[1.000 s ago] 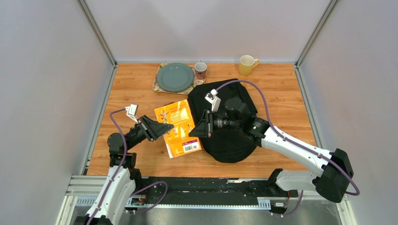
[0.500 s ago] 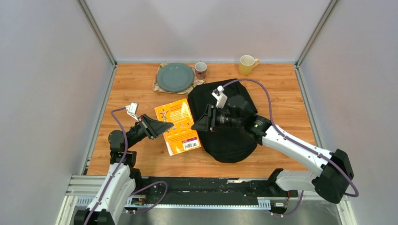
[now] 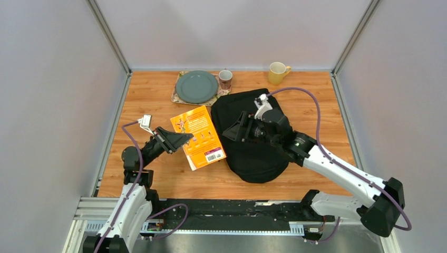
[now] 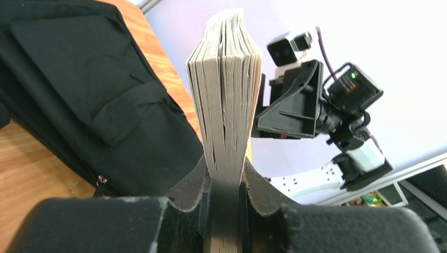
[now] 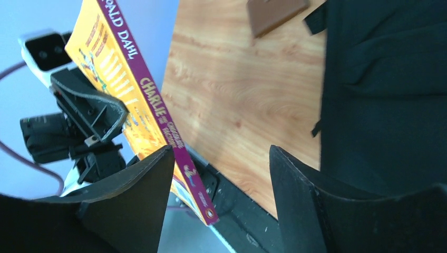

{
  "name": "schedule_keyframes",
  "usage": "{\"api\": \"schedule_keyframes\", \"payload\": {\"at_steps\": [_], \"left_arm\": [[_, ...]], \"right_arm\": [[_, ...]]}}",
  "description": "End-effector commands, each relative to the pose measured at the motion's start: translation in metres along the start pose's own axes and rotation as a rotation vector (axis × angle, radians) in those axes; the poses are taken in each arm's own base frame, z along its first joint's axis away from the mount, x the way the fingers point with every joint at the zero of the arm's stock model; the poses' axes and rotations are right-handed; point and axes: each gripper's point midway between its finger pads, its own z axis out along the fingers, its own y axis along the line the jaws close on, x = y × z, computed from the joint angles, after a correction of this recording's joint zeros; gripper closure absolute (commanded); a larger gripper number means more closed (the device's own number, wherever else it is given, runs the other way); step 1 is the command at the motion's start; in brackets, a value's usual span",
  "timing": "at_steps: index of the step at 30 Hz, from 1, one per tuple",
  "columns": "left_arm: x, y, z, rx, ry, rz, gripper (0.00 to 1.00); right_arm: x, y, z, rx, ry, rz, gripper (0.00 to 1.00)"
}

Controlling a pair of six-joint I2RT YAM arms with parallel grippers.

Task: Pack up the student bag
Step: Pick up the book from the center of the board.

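Bag (image 3: 253,164), top view: black, flat on table (image 3: 153,105), centre to centre-right of frame, rounded end toward lower edge. Partly covered by right arm. Right gripper (image 3: 235,129) above bag's left part, pointing left, jaws parted, nothing between them. Book (image 3: 199,136), orange cover, just left of bag, barcode corner toward lower edge. Left gripper (image 3: 178,140) clamped on book's left edge. Right gripper near book's right edge, not touching. Along upper edge of table: plate (image 3: 196,86) on mat (image 3: 176,98), brown mug (image 3: 225,79) just right of plate and near bag's upper rim, yellow mug (image 3: 278,72) farther right, apart from bag.

Left wrist view: book (image 4: 226,89) upright at frame centre, page edges facing camera, base pinched between fingers (image 4: 192,182) of left gripper (image 4: 225,176). Bag (image 4: 79,95) across upper left and left, on table (image 4: 21,153), strap and pocket visible. Right gripper (image 4: 287,110) just right of book, behind it; contact not determinable.

Right wrist view: right gripper (image 5: 221,153) released, fingers (image 5: 142,179) wide apart at lower edge, gap holding nothing. Book (image 5: 145,89) at left, tilted, purple spine toward camera, lower end passing behind left-hand finger. Left gripper (image 5: 92,116) gripping book at far left. Bag (image 5: 379,95) filling right side of frame, on table (image 5: 232,95).
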Motion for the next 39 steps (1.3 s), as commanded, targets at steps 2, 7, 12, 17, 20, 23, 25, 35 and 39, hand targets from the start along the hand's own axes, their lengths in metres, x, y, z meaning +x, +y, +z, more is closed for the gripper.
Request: {"api": "schedule_keyframes", "payload": {"at_steps": [2,7,12,17,20,23,25,35,39], "left_arm": [[-0.033,-0.024,0.007,0.059,-0.134,0.027,1.0],[-0.043,-0.028,0.003,0.087,-0.217,-0.005,1.0],[-0.052,-0.036,0.0,0.116,-0.28,0.015,1.0],[-0.061,-0.027,-0.007,0.092,-0.37,-0.028,1.0],[-0.064,-0.017,-0.012,0.076,-0.427,-0.091,1.0],[-0.068,-0.015,-0.014,0.072,-0.46,-0.121,1.0],[-0.071,-0.014,-0.016,0.075,-0.479,-0.153,1.0],[-0.067,-0.019,-0.016,0.105,-0.467,-0.175,1.0],[-0.063,-0.016,-0.018,0.106,-0.464,-0.201,1.0]], "right_arm": [[-0.043,-0.028,-0.035,0.191,-0.25,0.013,0.3],[-0.041,-0.017,-0.047,0.133,-0.247,0.003,0.29],[-0.023,0.019,-0.041,-0.07,-0.147,0.033,0.29],[0.007,0.04,-0.032,-0.224,-0.03,0.065,0.29],[0.012,0.058,-0.029,-0.302,-0.027,0.034,0.28],[0.023,0.063,-0.015,-0.304,-0.01,0.014,0.28],[0.025,0.08,-0.01,-0.379,-0.003,0.014,0.28],[0.018,0.11,0.038,-0.453,-0.033,-0.009,0.28],[0.012,0.121,0.042,-0.508,-0.058,0.002,0.32]]}}
